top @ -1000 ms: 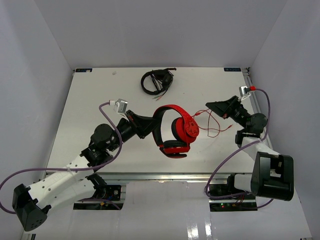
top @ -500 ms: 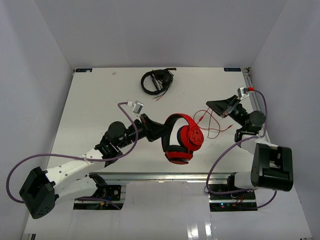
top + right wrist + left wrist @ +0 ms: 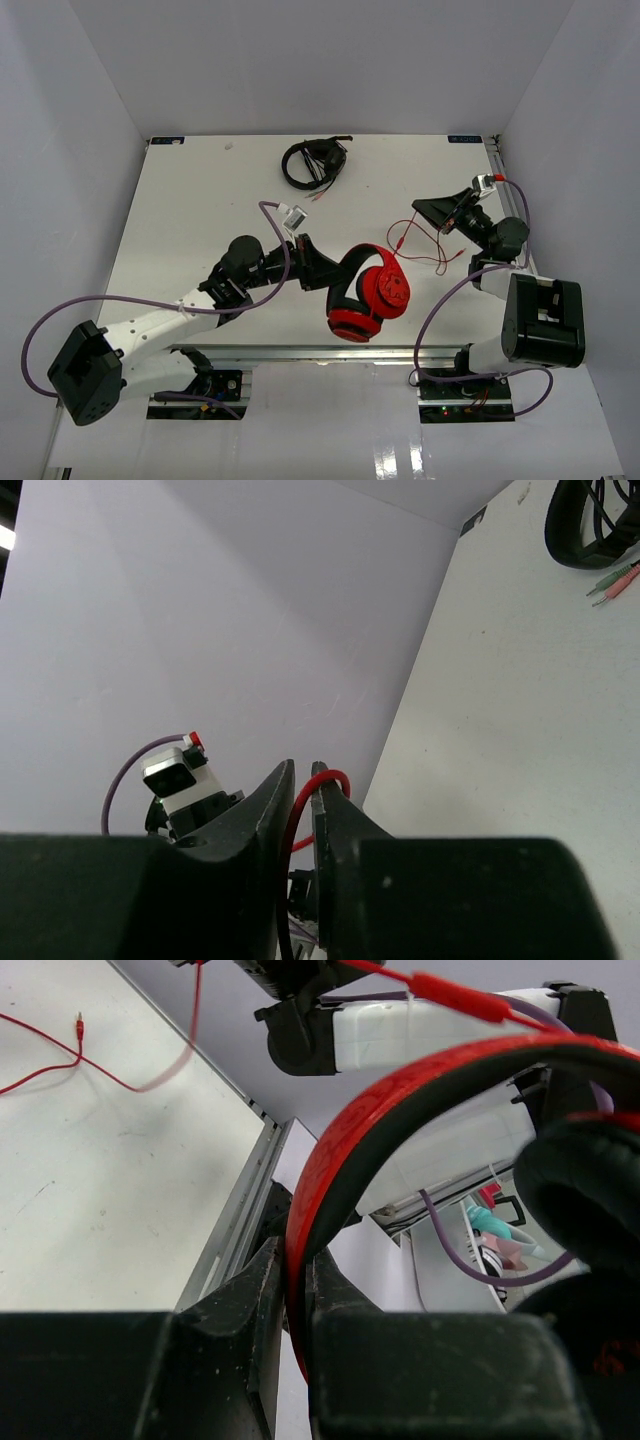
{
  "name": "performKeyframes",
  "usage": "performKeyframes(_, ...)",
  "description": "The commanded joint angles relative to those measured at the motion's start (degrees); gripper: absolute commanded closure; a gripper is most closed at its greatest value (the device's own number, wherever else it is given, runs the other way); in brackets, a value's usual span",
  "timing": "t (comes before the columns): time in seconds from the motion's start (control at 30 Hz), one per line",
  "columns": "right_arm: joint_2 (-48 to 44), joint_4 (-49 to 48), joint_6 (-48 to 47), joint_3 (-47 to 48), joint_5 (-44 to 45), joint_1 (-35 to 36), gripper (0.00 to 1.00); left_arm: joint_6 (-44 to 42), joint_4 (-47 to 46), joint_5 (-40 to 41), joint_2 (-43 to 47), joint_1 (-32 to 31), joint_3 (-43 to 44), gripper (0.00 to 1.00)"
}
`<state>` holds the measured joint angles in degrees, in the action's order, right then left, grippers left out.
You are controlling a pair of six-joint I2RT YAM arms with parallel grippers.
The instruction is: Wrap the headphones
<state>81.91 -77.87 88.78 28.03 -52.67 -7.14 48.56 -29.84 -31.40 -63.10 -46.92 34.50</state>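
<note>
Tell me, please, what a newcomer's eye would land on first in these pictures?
The red headphones stand out first, near the front edge of the table, with the left gripper clamped on their headband. Next comes the thin red cable trailing rightward to the right gripper, which pinches it. A black pair of headphones lies at the far side.

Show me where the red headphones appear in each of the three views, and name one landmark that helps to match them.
Top external: headphones at the centre, headband held by the left gripper.
Left wrist: red headband arcs from bottom centre to upper right.
Right wrist: ear cups not in view; only the red cable, pinched in the right gripper.
Shared landmark: the red cable, also seen from above and from the left wrist.
</note>
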Motion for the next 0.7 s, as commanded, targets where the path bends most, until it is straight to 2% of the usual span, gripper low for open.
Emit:
performKeyframes(0.0, 1.57, -24.70, 0.11, 2.20, 3.67, -1.09, 0.73, -0.55, -5.27, -4.22, 5.14, -0.81, 2.88, 1.00)
performKeyframes(0.2, 1.15, -24.70, -0.27, 1.51, 3.10, -1.13, 0.54, -1.27, -1.90, -1.56, 5.53, -0.72, 3.64, 1.00)
performKeyframes(0.4, 0.65, -25.79, -1.17, 2.02, 0.29, -1.13, 0.41, -1.74, 2.90, 1.21, 6.95, -0.73, 5.19, 1.00)
performKeyframes(0.5, -0.10, -26.85, -2.67, 2.03, -2.08, -1.13, 0.42, -1.44, 4.49, 2.61, 7.91, -0.65, 5.62, 1.00)
performKeyframes(0.67, -0.71, -28.78, -4.50, 1.51, -6.29, -1.12, 0.59, -0.73, 6.56, 4.57, 9.15, -0.55, 7.13, 1.00)
